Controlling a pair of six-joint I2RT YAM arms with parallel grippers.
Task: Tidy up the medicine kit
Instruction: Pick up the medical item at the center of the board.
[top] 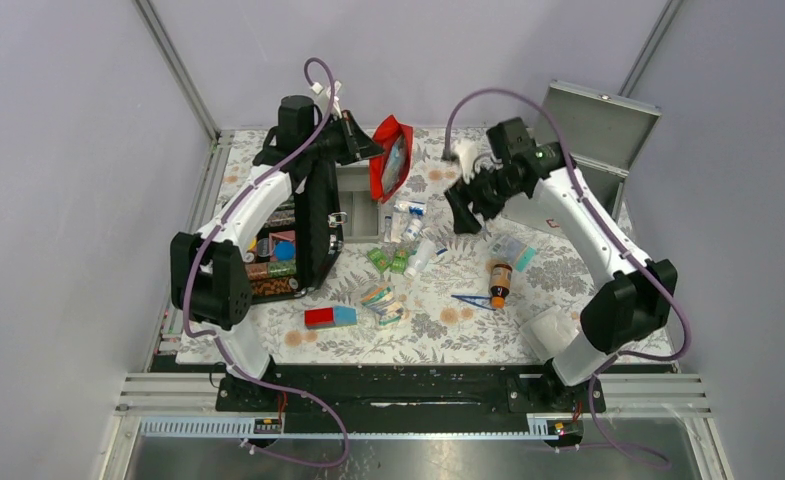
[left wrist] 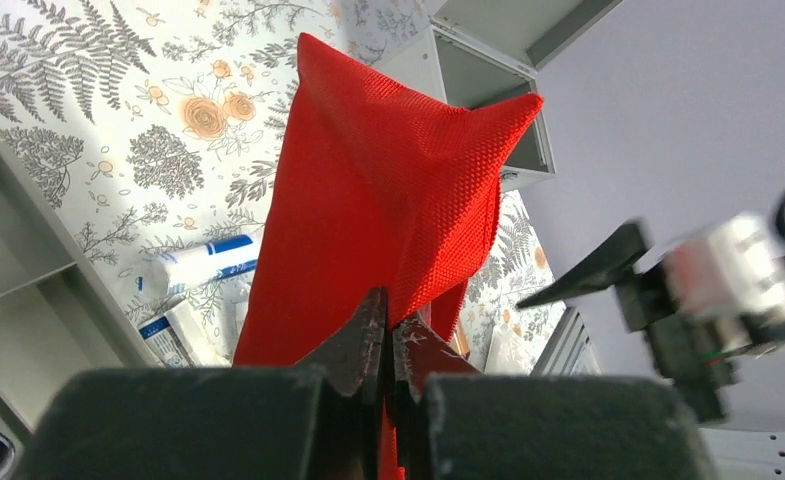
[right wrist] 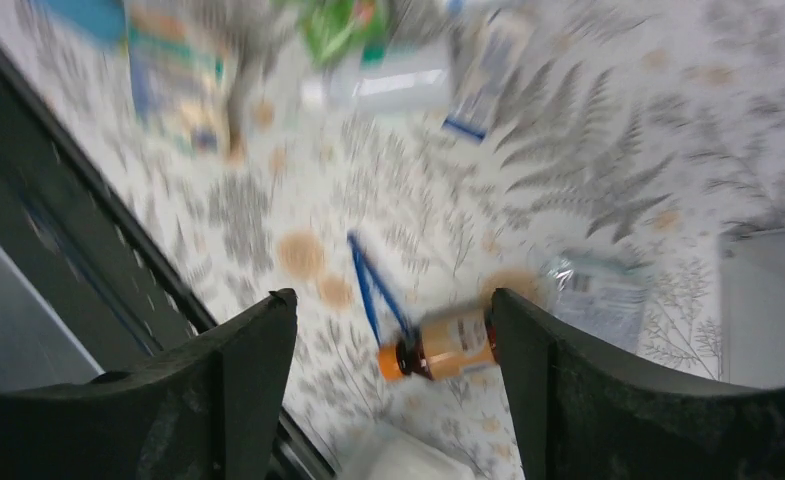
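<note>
The medicine kit [top: 596, 127], a grey metal box, stands at the back right with its lid up; its open body also shows in the left wrist view [left wrist: 488, 70]. My left gripper [top: 364, 140] [left wrist: 388, 312] is shut on the edge of a red pouch [top: 390, 157] [left wrist: 378, 200], which hangs lifted over the table's back middle. My right gripper [top: 465, 212] [right wrist: 390, 300] hovers open above the table with nothing between its fingers. Below it lie a brown bottle with an orange cap [top: 500, 281] [right wrist: 446, 346] and blue tweezers [top: 473, 299] [right wrist: 373, 288].
An open black case [top: 303, 225] with colourful contents stands at the left. A grey tray [top: 363, 208] sits beside it. White tubes [top: 408, 220], green packets [top: 388, 260], a red-and-blue box [top: 330, 317], a sachet [top: 514, 250] and a white pack [top: 548, 330] lie scattered.
</note>
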